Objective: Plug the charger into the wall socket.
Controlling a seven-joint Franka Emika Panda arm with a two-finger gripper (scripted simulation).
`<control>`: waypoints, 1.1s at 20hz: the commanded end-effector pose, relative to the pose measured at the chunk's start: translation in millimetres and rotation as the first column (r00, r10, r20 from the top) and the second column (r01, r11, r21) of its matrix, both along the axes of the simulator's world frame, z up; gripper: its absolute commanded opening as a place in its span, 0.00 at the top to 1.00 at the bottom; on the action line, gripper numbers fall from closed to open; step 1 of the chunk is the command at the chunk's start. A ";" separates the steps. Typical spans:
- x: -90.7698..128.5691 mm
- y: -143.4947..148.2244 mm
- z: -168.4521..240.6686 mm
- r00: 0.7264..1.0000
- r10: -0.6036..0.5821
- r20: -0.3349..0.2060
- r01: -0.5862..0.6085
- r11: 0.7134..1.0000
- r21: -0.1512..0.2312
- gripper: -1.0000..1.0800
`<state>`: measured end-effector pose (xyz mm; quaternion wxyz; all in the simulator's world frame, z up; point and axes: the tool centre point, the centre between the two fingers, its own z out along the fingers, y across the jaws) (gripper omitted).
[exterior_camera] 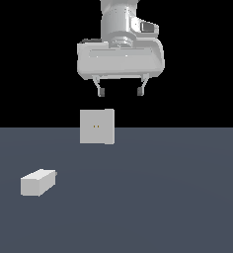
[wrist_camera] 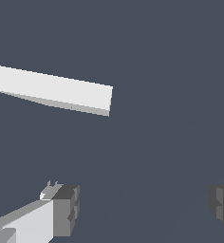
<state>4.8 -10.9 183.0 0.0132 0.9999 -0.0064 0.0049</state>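
Item 1, charger (exterior_camera: 38,182): small plain white oblong block, nearest the camera in the exterior view, lower left of the frame. It lies flat on the dark grey-blue floor (exterior_camera: 163,197), long axis running from lower left toward upper right. A tiny grey nub shows at its upper-right end; individual prongs are too small to make out. Nothing touches it. Partly seen in the lower left of the wrist view.

Item 2, wall socket (exterior_camera: 97,126): upright flat square white plate, hanging above the floor at mid-frame, slightly left of centre, its top edge rising above the line where floor meets black background. Two tiny orange dots sit side by side at the centre of its face. A narrow side face shows along its right edge. It stands well apart from the charger, up and to the right of it. In the wrist view it appears edge-on from above as a long white slab (wrist_camera: 52,90) in the upper left of the frame.

Item 3, gripper (exterior_camera: 120,92): white hand at upper centre of the exterior frame, hanging above and a little right of the socket, clear of it. Jaws spread wide, holding nothing. Dark fingertips (wrist_camera: 66,209) show at the lower corners of the wrist frame, far apart.
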 end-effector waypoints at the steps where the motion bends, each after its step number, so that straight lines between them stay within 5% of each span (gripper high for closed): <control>1: 0.0 0.0 0.0 1.000 0.000 0.000 0.000 1.000 0.000 0.04; 11: -11.7 12.1 -10.7 1.000 -0.009 0.015 0.009 1.000 0.002 0.04; 22: -51.4 57.2 -50.6 0.997 -0.041 0.067 0.040 0.999 0.011 0.04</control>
